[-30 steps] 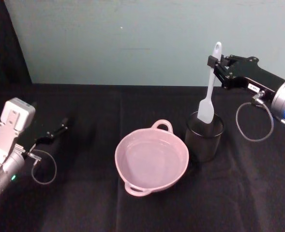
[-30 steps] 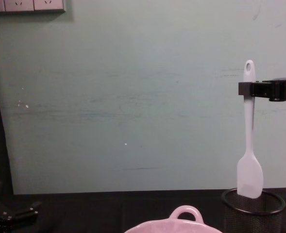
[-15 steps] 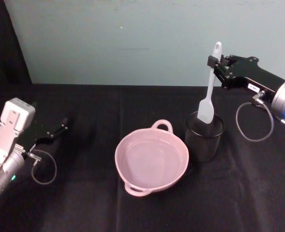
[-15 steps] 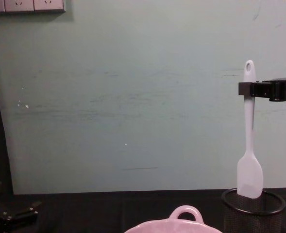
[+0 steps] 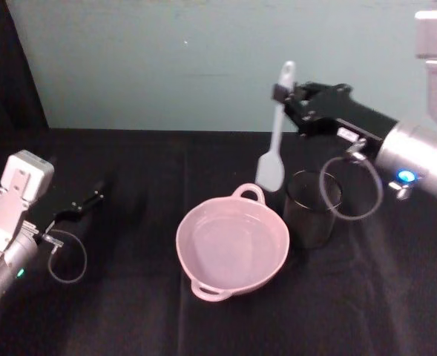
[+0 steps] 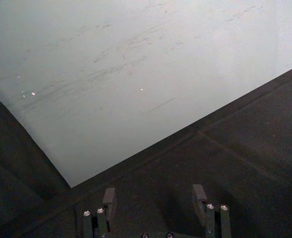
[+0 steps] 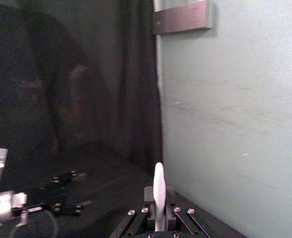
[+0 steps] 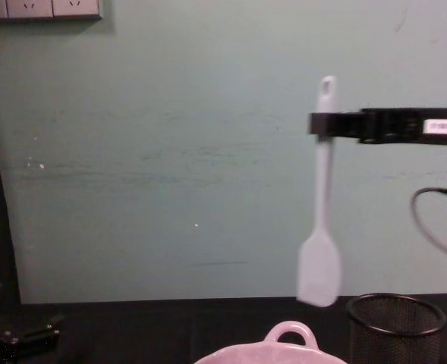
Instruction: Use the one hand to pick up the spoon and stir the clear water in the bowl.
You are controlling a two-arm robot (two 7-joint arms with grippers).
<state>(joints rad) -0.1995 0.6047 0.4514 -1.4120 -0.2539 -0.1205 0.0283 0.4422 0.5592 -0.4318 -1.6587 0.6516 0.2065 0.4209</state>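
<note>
The right gripper (image 5: pixel 283 92) is clamped on the upper handle of the spoon (image 5: pixel 275 137), which hangs upright, its paddle in the air near the 1 o'clock rim of the bowl (image 5: pixel 179 239). The mesh cup (image 5: pixel 312 211) stands at the bowl's 2 o'clock. The left gripper (image 5: pixel 97 194), fingers apart, rests on the table (image 5: pixel 352 297), well apart at 9 o'clock.

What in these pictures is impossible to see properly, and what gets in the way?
- Chest view: the bottom edge cuts off the bowl, so its contents are hidden.
- Right wrist view: the right claw, shut on the spoon, hides its paddle.
- Chest view: the spoon's paddle is blurred.
- Head view: the mesh cup's inside is too dark to read.
</note>
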